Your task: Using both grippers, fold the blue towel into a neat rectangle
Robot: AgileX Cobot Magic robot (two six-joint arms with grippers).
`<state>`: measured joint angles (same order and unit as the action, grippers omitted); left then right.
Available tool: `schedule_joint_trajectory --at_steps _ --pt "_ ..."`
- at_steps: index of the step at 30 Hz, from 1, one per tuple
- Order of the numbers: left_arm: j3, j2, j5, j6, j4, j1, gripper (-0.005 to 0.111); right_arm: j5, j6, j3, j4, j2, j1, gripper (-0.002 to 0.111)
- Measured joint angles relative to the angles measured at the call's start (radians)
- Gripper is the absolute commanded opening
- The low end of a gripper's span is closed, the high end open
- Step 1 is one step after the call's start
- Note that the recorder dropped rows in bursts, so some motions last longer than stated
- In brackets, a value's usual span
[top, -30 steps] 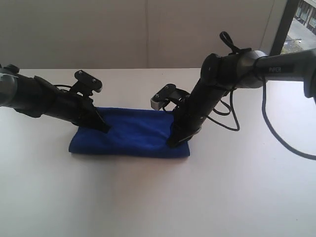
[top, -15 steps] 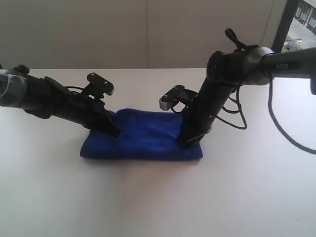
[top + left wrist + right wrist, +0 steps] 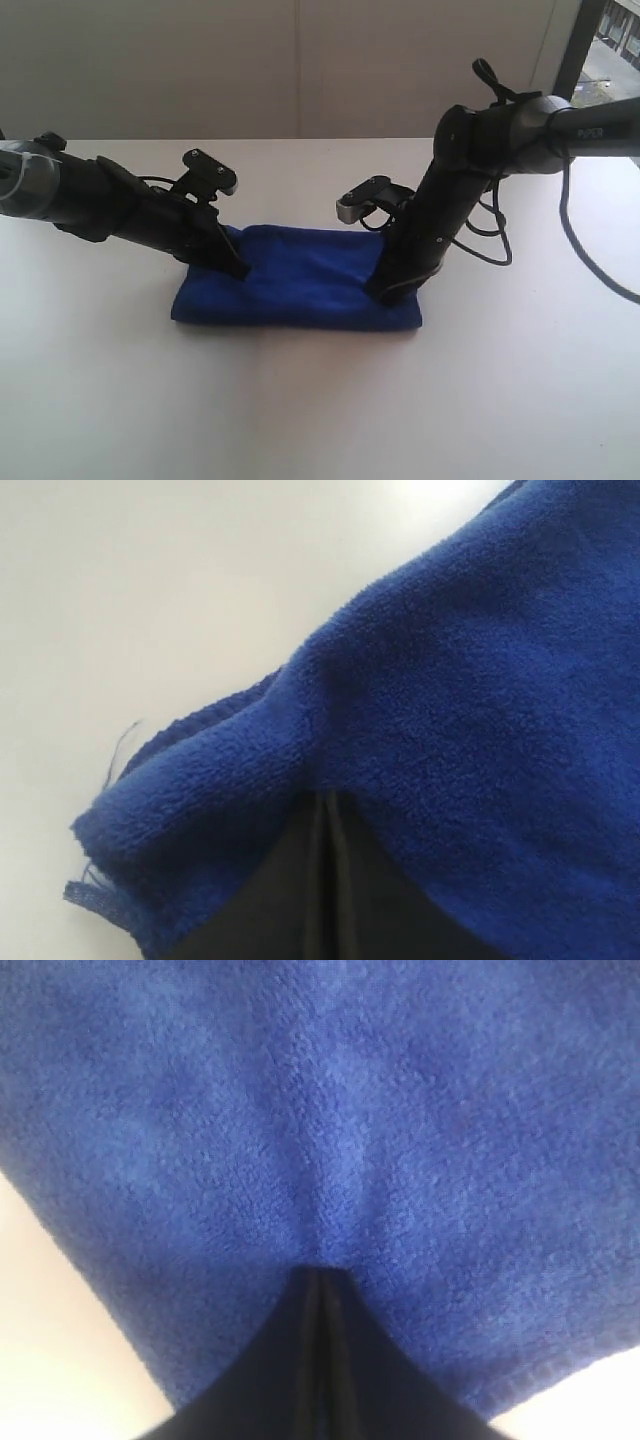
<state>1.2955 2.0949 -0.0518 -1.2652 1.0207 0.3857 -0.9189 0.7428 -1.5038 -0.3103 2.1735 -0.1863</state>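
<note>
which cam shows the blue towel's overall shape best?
Exterior view: the whole blue towel shows, a long strip lying on the table. Left wrist view gives only a frayed corner; right wrist view only close-up pile and a hem.

The tips of the black flat-plated left claw and right claw show on top of the deep blue plush microfibre towel, but how much cloth each pinches cannot be told. Both wrist views crop the towel. The exterior view's edges cut off both arms; lettering on the grey tube is blurred.
</note>
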Motion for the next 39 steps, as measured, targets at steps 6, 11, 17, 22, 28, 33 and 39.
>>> schedule_joint_trajectory --at_steps 6,11,17,22,28,33,39 --pt "0.000 0.000 0.000 0.003 -0.016 0.002 0.000 0.002 0.000 0.010 -0.002 -0.009 0.005 0.000" --pt "0.000 0.000 0.001 0.003 -0.018 0.002 0.003 0.011 -0.002 0.014 0.007 -0.017 0.005 0.004" --pt "-0.002 -0.013 -0.004 0.003 -0.056 0.009 0.034 0.024 -0.004 0.024 0.028 -0.034 0.005 0.035" --pt "-0.009 -0.040 -0.022 0.003 -0.079 0.010 0.062 0.020 -0.010 0.029 0.028 -0.042 0.007 0.054" --pt "-0.010 -0.086 -0.009 0.003 -0.097 0.010 0.064 0.037 -0.012 0.037 0.034 -0.090 0.007 0.054" --pt "-0.010 -0.152 0.001 0.003 -0.097 0.010 0.063 0.060 -0.012 0.037 0.032 -0.181 0.007 0.052" --pt "-0.010 -0.222 -0.205 0.061 -0.097 0.010 0.023 0.100 -0.030 0.037 0.045 -0.258 0.007 0.017"
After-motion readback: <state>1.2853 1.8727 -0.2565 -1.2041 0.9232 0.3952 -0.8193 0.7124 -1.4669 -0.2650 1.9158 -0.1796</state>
